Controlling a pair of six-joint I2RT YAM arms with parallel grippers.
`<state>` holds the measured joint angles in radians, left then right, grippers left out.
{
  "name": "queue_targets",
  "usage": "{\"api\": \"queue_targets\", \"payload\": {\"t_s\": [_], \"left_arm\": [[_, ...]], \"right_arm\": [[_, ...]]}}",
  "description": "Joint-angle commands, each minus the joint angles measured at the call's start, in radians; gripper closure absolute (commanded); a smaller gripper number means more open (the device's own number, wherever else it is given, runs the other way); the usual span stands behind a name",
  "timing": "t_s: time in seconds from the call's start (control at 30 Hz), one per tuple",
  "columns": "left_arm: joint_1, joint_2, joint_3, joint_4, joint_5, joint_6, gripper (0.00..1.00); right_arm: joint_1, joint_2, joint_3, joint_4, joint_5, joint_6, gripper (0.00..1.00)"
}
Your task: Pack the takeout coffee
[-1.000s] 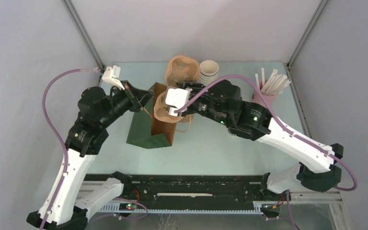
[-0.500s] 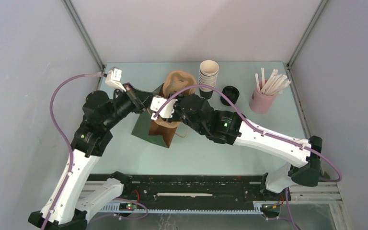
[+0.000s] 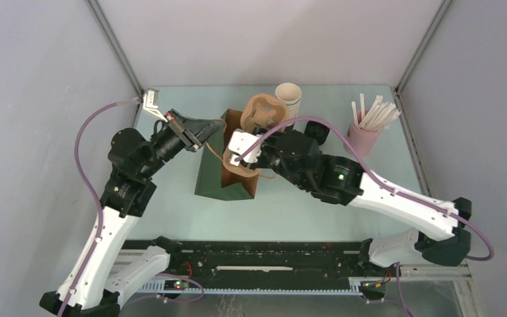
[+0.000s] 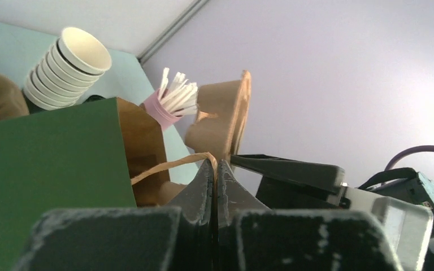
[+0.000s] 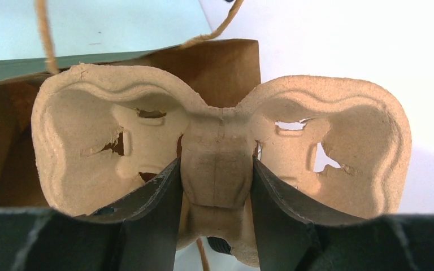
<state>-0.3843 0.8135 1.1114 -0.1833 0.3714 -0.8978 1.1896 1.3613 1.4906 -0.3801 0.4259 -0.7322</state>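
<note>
The takeout coffee cannot be picked out with certainty. A black round object [image 3: 319, 131] sits on the table behind the right gripper [image 5: 217, 180], on the far side of that arm and half hidden by it, just beside the stack of cups [image 3: 288, 98]. Whether it is the lidded cup or only lids cannot be told.

The right gripper stands about half spread. Its two fingers [image 5: 158, 197] are clamped on either side of the narrow middle bridge of a moulded pulp cup carrier [image 5: 339, 130]. The carrier stands on edge ahead of the fingertips. The well to the gripper's left overlaps the brown inside of the green bag [image 3: 214, 179], and the well to its right stands clear of the bag mouth.

The left gripper [image 4: 215, 166] has its fingers pressed together, and they pinch the bag's paper-cord handle [image 4: 169, 166] right at the tips. The bag's green wall lies just to the left of those tips. The carrier and the right gripper are close ahead and to their right.
</note>
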Motion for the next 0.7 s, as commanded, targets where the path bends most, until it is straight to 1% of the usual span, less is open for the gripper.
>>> {"api": "queue_targets", "payload": {"t_s": [0.0,0.1,0.2,0.27,0.33,0.43,0.53,0.6,0.67], "left_arm": [[-0.009,0.003,-0.074,0.177,0.064,-0.138,1.00],[-0.020,0.000,-0.109,0.256,0.053,-0.192,1.00],[-0.028,-0.011,-0.135,0.287,0.027,-0.229,1.00],[-0.028,-0.015,-0.148,0.307,0.032,-0.240,1.00],[-0.028,-0.017,-0.143,0.287,0.045,-0.228,1.00],[-0.028,-0.020,-0.154,0.281,0.067,-0.231,1.00],[-0.030,-0.026,-0.185,0.315,0.076,-0.261,1.00],[-0.030,-0.028,-0.201,0.341,0.078,-0.288,1.00],[-0.037,-0.025,-0.209,0.363,0.081,-0.313,1.00]], "right_arm": [[0.030,-0.096,0.015,-0.128,-0.108,0.108,0.47],[0.034,-0.115,0.002,-0.167,-0.169,0.200,0.48],[0.039,-0.116,-0.025,-0.146,-0.175,0.239,0.49],[0.038,-0.119,-0.050,-0.121,-0.169,0.232,0.49],[0.016,-0.131,-0.052,-0.117,-0.179,0.232,0.48],[-0.051,-0.175,-0.050,-0.113,-0.276,0.231,0.48],[-0.100,-0.210,-0.050,-0.105,-0.346,0.196,0.48],[-0.111,-0.215,-0.049,-0.104,-0.346,0.168,0.48],[-0.112,-0.203,-0.039,-0.112,-0.307,0.165,0.47]]}}
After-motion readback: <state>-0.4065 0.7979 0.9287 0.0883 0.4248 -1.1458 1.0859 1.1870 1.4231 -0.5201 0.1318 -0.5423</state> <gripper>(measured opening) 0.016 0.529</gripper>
